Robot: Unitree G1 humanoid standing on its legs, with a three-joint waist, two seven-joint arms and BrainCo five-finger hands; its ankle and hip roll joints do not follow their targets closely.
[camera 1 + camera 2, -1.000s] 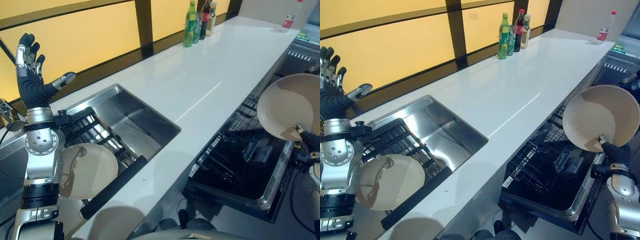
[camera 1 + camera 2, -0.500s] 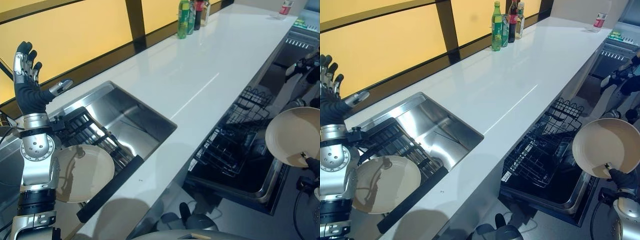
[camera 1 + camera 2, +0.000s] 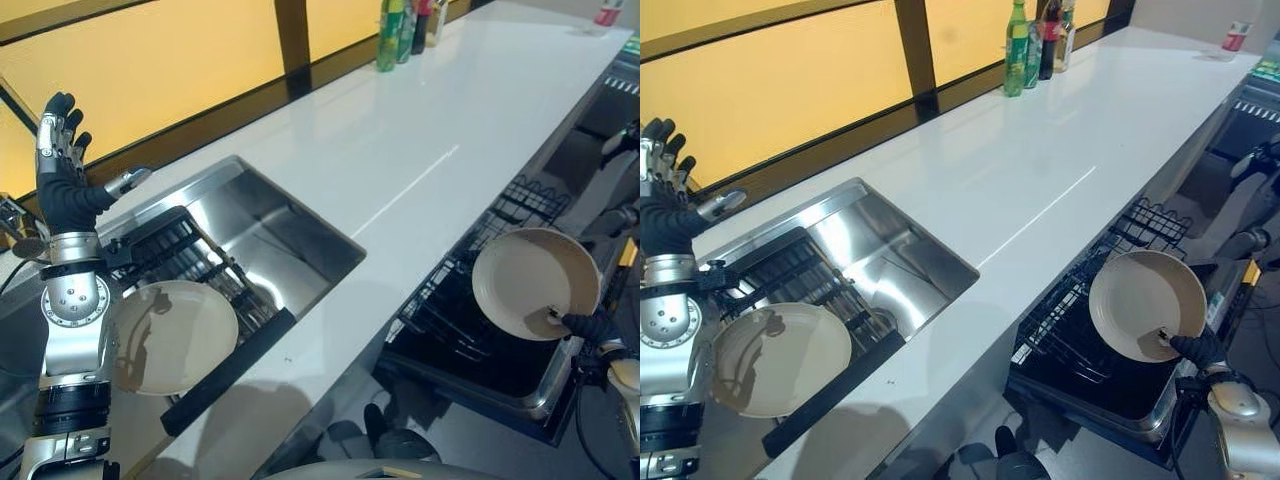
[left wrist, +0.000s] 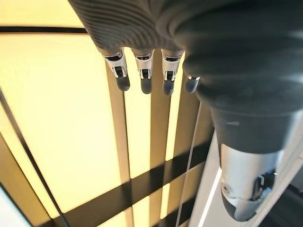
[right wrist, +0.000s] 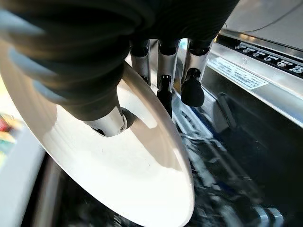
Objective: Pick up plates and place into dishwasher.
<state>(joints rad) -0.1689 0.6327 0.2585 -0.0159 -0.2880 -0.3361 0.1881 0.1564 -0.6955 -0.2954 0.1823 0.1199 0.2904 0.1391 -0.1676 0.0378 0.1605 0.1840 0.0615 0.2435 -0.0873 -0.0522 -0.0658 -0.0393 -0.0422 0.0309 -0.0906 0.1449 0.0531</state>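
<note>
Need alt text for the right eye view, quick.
The right hand holds a cream plate on edge over the open dishwasher rack. The left hand is raised open above the sink, where a second plate lies.

We count two cream plates: one plate (image 3: 535, 297) over the dishwasher rack (image 3: 470, 300), the other plate (image 3: 172, 336) on the sink rack (image 3: 190, 262). Bottles (image 3: 1038, 42) at the far counter: at least three, grouped. One sink (image 3: 262, 240). One dishwasher.
</note>
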